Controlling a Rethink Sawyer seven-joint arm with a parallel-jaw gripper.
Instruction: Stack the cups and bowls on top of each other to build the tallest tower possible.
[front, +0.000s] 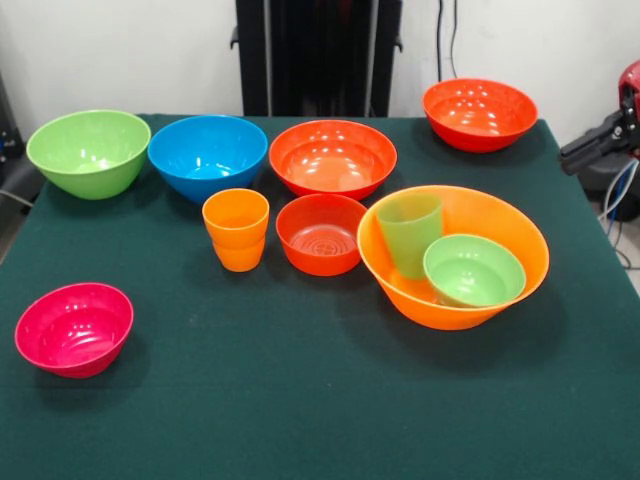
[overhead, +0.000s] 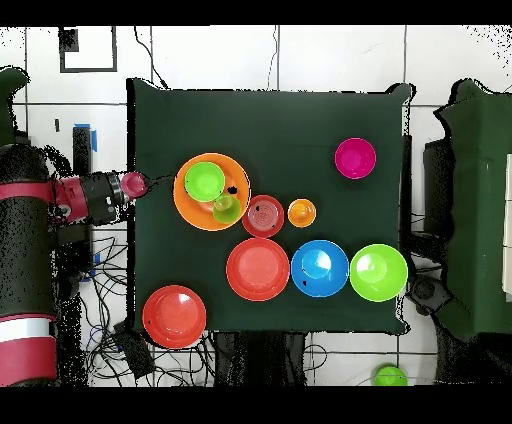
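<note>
From the front, the largest orange bowl (front: 455, 256) sits on the green table (front: 300, 400) right of centre, glossy and wide. Inside it a translucent green cup (front: 408, 233) stands upright against the left wall, and a small green bowl (front: 474, 270) rests beside it toward the right. Just left of the big bowl is a small red-orange bowl (front: 322, 233), and left of that an orange cup (front: 236, 230), upright. Behind them stand a large green bowl (front: 89, 152), a blue bowl (front: 207, 156) and a medium red-orange bowl (front: 332, 158) in a row, with another red-orange bowl (front: 479, 113) at the far right corner. A pink bowl (front: 74, 328) sits alone near the front left. A dark part of the arm (front: 600, 140) shows at the right edge, off the table

From overhead, the red and black arm (overhead: 85, 195) reaches in from the left, its tool (overhead: 134, 184) at the table's edge, just beside the largest orange bowl (overhead: 190, 205) and apart from it; the tool's fingers are together. The pink bowl (overhead: 355, 158) lies well apart from the rest
</note>
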